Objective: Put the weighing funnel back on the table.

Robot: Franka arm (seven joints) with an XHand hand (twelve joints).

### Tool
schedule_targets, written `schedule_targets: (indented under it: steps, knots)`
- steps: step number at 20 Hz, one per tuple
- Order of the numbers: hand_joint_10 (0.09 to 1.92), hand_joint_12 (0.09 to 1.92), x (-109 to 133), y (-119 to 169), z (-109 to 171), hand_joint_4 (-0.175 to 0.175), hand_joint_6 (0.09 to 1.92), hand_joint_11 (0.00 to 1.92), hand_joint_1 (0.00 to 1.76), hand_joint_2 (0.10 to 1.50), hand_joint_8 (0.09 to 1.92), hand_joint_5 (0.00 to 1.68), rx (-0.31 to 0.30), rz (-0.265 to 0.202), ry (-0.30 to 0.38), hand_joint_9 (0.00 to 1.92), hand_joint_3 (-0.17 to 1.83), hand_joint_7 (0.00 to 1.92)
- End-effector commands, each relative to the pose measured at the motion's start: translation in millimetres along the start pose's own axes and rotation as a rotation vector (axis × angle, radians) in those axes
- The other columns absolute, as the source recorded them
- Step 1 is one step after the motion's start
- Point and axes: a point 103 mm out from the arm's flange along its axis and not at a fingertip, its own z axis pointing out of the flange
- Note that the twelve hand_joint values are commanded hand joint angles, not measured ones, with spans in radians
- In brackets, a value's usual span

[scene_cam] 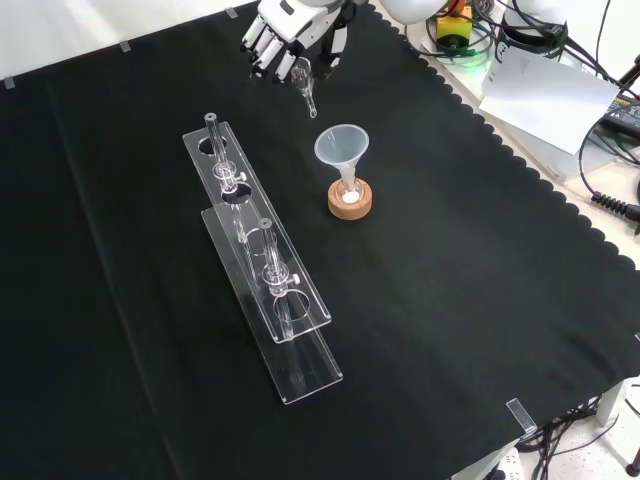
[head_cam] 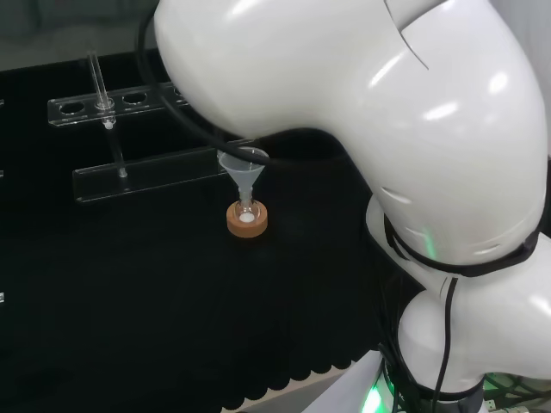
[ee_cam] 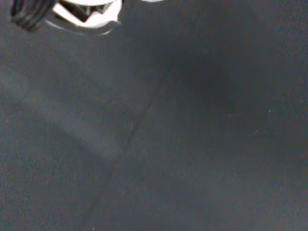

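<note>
In the front view, the black and white hand (scene_cam: 283,34) hovers over the far end of the black cloth. It pinches the weighing funnel (scene_cam: 304,82), a small clear piece whose short stem points down, above the cloth. The big funnel (scene_cam: 343,150) stands mouth up in a small flask on a cork ring (scene_cam: 350,204), nearer than the hand and a little to its right. The head view shows that funnel (head_cam: 244,170) and cork ring (head_cam: 247,219) just left of the arm's white links. A blurred white part of the hand (ee_cam: 86,10) appears in the wrist view over dark cloth.
A clear test tube rack (scene_cam: 262,262) with a few glass tubes stretches left of the funnel in the front view, and sits at the back left in the head view as the rack (head_cam: 129,172). Papers and cables (scene_cam: 545,85) lie beyond the cloth's scalloped edge.
</note>
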Motion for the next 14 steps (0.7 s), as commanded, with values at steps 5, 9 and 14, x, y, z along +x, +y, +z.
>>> schedule_targets:
  steps: [5,9,14]
  knots:
    - [0.5,1.2,0,10,10,0.175,0.85,0.55,1.09,0.68,0.64,1.18,-0.009,-0.002,0.083,0.74,0.69,0.41]
    - [0.5,1.2,-5,15,20,0.175,0.85,0.55,1.09,0.68,0.64,1.18,-0.017,0.004,0.132,0.74,0.69,0.41]
    - [0.5,1.2,-15,26,38,0.175,0.85,0.55,1.09,0.68,0.64,1.18,-0.016,0.026,0.178,0.75,0.69,0.42]
